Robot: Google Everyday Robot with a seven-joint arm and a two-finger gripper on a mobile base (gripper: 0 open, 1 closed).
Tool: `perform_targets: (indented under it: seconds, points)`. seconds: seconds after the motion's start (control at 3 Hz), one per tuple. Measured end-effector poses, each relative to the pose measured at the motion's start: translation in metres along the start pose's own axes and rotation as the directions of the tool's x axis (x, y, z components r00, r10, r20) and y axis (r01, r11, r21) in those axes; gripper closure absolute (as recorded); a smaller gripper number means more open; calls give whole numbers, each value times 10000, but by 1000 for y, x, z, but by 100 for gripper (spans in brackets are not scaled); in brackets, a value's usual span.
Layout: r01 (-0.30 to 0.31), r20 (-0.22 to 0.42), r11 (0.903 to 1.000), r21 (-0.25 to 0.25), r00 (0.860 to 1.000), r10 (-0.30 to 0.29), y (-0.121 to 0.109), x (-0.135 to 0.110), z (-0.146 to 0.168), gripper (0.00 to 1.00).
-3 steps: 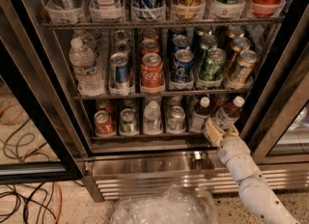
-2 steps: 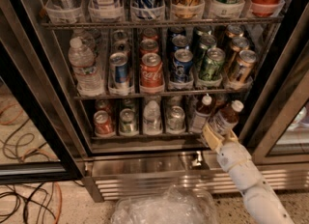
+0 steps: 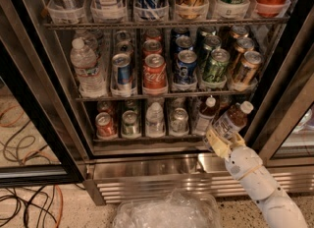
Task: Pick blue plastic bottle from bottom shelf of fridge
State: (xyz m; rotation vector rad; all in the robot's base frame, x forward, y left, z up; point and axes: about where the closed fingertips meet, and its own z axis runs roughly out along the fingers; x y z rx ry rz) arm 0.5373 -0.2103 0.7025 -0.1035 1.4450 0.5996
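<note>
The large steel-framed display fridge (image 3: 147, 169) stands with its door open. Its dark wire bottom shelf (image 3: 142, 139) is split into narrow lanes by clear plastic trays. From the shelf's left end the lanes hold a red drink can (image 3: 105, 125), a silver-topped drink can (image 3: 130, 124), a small clear plastic bottle (image 3: 155, 120), another silver-topped can (image 3: 178, 121) and an upright white-capped bottle with a pale label (image 3: 204, 118).

At the shelf's right end, the small blue plastic bottle with a white cap and dark brown neck (image 3: 231, 120) leans with its cap up and to the right. Its base is just in front of the shelf's front edge. The pale two-finger gripper (image 3: 218, 142) is there too, closed around the bottle's lower body, on a white jointed arm (image 3: 255, 178) that reaches up from below the shelf's right end.

Below the shelf, in front of the fridge's steel base, lies a crumpled clear plastic bag (image 3: 167, 213).
</note>
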Motion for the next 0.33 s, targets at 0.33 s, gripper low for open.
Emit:
perform_targets:
  seconds: [0.33]
  points:
    - [-24, -490, 9984, -562, 9988, -4, 16, 11, 1, 100]
